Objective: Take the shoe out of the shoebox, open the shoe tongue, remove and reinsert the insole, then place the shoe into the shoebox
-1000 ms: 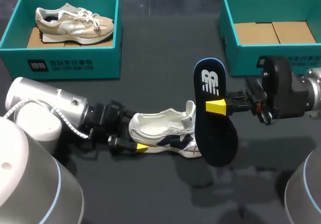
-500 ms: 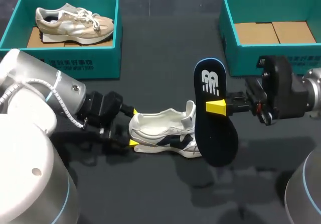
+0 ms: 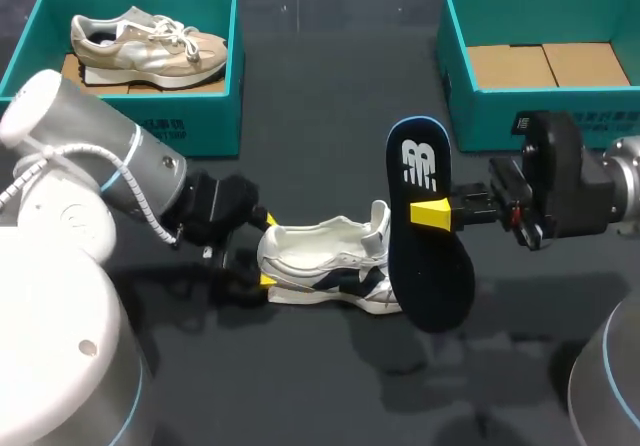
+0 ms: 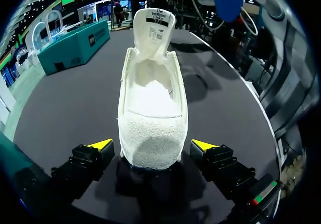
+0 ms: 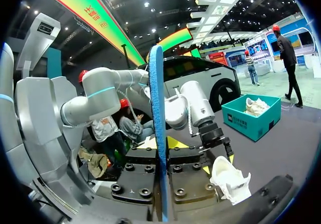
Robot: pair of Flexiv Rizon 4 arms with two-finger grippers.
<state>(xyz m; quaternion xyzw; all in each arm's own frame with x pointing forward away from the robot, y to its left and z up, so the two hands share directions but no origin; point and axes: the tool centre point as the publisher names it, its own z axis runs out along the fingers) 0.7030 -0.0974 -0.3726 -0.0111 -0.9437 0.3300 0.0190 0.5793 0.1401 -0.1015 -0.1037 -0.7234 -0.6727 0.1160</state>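
A white shoe (image 3: 325, 264) lies on the dark table, tongue pulled up, toe toward the right. My left gripper (image 3: 267, 254) stands open at its heel, one yellow tip on each side. In the left wrist view the shoe (image 4: 152, 103) points away from the left gripper (image 4: 152, 146), its heel between the fingers and apart from both. The shoe's inside looks bare white. My right gripper (image 3: 432, 213) is shut on a dark blue-rimmed insole (image 3: 430, 266), held upright above the shoe's toe. In the right wrist view the insole (image 5: 157, 108) shows edge-on in the right gripper (image 5: 160, 147).
A teal shoebox (image 3: 120, 126) at the back left holds a beige shoe (image 3: 148, 48). Another teal shoebox (image 3: 500, 121) at the back right shows only its cardboard floor. Open dark table lies in front of the white shoe.
My left arm has risen a little and turned, its open gripper still straddling the heel. The right arm and the insole have not moved.
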